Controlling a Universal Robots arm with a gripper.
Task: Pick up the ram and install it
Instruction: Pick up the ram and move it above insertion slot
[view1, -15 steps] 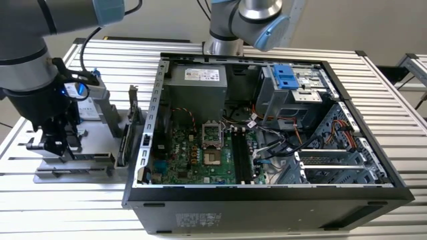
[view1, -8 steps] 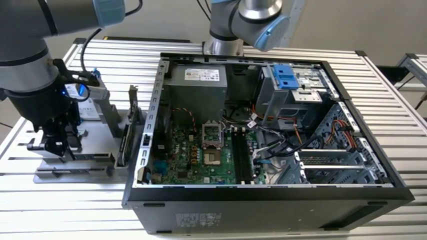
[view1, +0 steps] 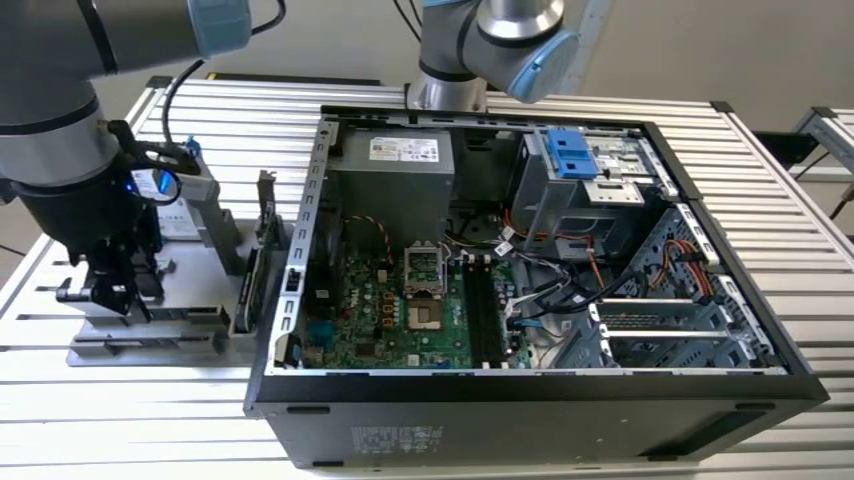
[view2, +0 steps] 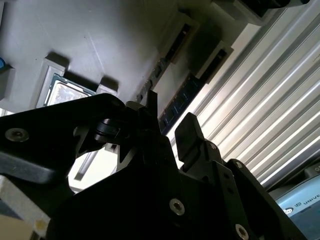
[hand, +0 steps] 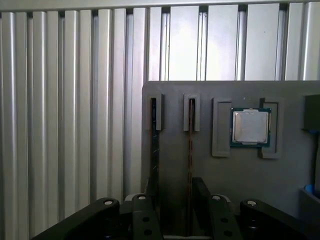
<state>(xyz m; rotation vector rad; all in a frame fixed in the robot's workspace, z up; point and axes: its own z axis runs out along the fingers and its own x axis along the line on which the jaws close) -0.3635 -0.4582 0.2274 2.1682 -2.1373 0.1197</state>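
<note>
Note spread gripper directly above ram, seated edge-on near holder edge, with long axis aligned along gap between fingers; no contact apparent.

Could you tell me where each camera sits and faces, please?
Exterior view: high, looking down into the open computer case; arm and gripper at the exterior view's left.
First wrist view: on the wrist, looking down past the gripper at the grey holder.
Second wrist view: on the wrist, slanting along the gripper.
Both wrist views share the holder and processor chip.
</note>
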